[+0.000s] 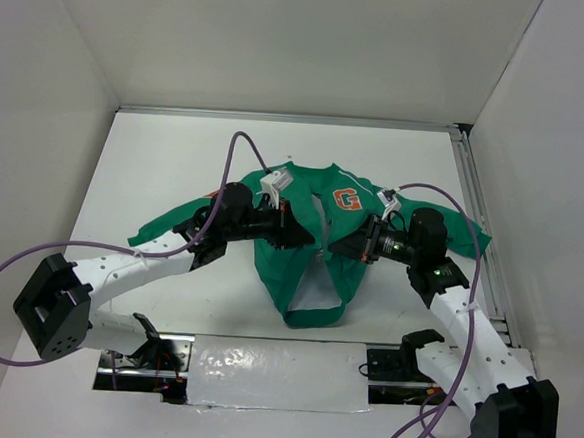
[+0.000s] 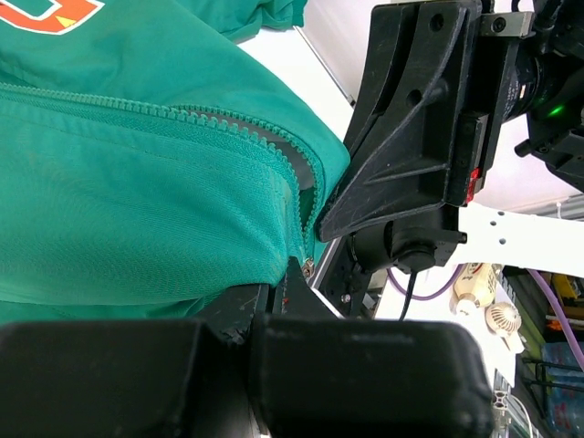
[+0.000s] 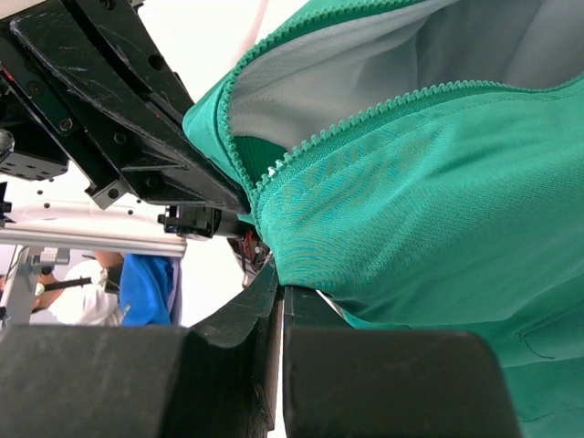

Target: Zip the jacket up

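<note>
The green jacket (image 1: pixel 299 265) lies in the middle of the white table, with its orange "G" patch (image 1: pixel 348 199) towards the back. The front is parted low down, so the white lining (image 1: pixel 319 297) shows above the ribbed hem. My left gripper (image 1: pixel 308 242) and right gripper (image 1: pixel 336 250) meet tip to tip at the front opening. In the left wrist view the left gripper (image 2: pixel 278 278) is shut on the fabric edge beside the zipper teeth (image 2: pixel 228 128). In the right wrist view the right gripper (image 3: pixel 279 274) is shut on the other front edge below its teeth (image 3: pixel 365 119).
White walls close in the table on the left, back and right. An aluminium rail (image 1: pixel 478 212) runs along the right side. A silvery taped panel (image 1: pixel 271 373) lies at the near edge between the arm bases. Purple cables (image 1: pixel 239 145) loop above both arms.
</note>
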You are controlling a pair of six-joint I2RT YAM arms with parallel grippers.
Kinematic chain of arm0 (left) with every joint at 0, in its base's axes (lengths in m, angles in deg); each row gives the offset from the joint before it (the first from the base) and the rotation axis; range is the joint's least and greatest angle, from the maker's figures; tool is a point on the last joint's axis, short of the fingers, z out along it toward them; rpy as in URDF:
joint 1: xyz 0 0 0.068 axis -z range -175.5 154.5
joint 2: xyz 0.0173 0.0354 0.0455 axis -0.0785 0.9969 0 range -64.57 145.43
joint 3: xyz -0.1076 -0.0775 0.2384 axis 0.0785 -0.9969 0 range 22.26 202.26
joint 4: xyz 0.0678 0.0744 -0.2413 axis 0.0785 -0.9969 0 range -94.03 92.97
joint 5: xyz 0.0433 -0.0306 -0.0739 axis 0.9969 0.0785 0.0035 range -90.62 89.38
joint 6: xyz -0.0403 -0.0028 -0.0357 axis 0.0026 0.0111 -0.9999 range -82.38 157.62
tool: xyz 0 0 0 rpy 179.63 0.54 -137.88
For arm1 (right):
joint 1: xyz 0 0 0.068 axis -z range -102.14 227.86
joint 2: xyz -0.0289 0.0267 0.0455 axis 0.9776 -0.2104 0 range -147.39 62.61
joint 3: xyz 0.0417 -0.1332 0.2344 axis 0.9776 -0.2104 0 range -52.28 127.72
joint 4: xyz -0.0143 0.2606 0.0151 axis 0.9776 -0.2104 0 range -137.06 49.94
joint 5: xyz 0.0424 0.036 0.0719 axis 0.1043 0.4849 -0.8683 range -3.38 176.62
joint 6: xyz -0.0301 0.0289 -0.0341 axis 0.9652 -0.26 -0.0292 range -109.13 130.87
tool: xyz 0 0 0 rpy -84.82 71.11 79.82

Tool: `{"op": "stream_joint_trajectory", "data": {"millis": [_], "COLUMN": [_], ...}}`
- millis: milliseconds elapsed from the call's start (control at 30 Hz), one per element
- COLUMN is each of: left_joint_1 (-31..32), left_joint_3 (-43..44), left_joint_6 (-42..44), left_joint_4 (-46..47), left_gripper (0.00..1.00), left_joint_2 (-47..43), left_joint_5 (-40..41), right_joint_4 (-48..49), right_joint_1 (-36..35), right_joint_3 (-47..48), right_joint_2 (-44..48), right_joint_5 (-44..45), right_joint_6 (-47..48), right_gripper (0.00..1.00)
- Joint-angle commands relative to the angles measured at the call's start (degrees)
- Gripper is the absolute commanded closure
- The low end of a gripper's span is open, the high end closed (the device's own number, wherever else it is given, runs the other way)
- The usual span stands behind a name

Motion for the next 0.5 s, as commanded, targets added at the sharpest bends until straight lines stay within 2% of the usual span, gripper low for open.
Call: {"op": "stream_joint_trajectory", "data": {"millis": [0,467], "left_joint_1": [-0.13,-0.13], "left_joint_3": [0.18,-0.61], "left_joint_6": [0.61,0.26], "left_joint_4": [5.23,5.85], "left_gripper": [1.00,1.00], "left_joint_2": [-0.14,-0.23], "left_joint_5": [-1.98,-2.42], "right_joint_4": [4.72,8.15], "right_joint_1": [0.49,0.57], "right_joint_3": [2.04,1.08], "right_joint_2": [0.04,-0.05], "right_joint_5": [-1.58,-2.81], "right_joint_6": [-0.02,-2.13], "right_gripper": [1.00,1.00]}}
